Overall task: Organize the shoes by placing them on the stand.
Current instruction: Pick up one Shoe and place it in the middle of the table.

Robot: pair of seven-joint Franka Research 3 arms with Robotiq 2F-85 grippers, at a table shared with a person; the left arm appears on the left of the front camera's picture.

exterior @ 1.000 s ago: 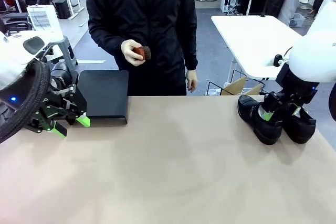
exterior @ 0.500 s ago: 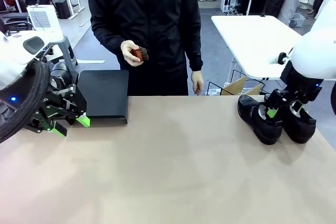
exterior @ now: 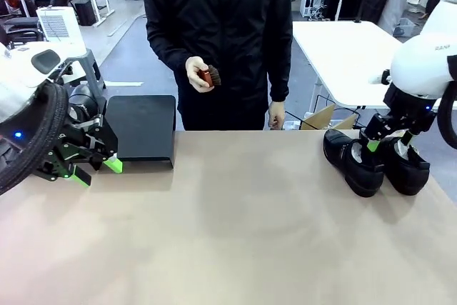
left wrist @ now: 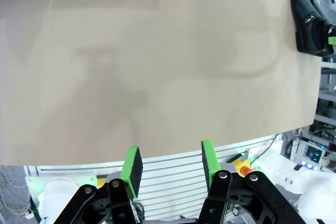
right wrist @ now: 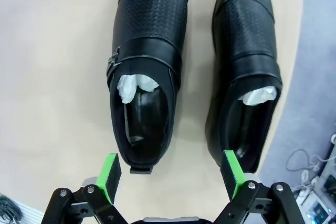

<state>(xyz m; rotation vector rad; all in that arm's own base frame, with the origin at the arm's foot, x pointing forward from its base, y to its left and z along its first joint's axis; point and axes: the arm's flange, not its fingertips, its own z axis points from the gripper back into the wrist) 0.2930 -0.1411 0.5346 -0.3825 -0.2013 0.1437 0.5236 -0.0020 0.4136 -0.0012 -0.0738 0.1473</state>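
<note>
My right gripper (right wrist: 170, 174) hangs just above the heel ends of the shoes (right wrist: 144, 93), its jaws spread wide with nothing between them. One green pad sits outside the heel of the buckled shoe and the other over the heel of its mate. The pair lies side by side, heels toward my wrist camera, with white paper stuffed into each opening. From the front I see the right arm coming down steeply from the right edge, wrist bent over the pair.

My left gripper (exterior: 96, 171) is high at the left, its jaws partly apart and holding nothing, aimed down and slightly right. It is well away from the stand (exterior: 143, 130); neither pad touches it.

The stand sits at the far left of the tan surface (exterior: 235, 226) and the shoes at its far right, well apart, with a broad bare stretch between them. The outer shoe lies right along the right edge, grey floor beyond it.

A person in a black jacket stands at the far edge. One hand (exterior: 196, 75) holds a small brown brush (exterior: 211, 76) at chest height, and the other hand (exterior: 277, 114) hangs near the far edge. A white table (exterior: 350, 55) stands behind on the right.
</note>
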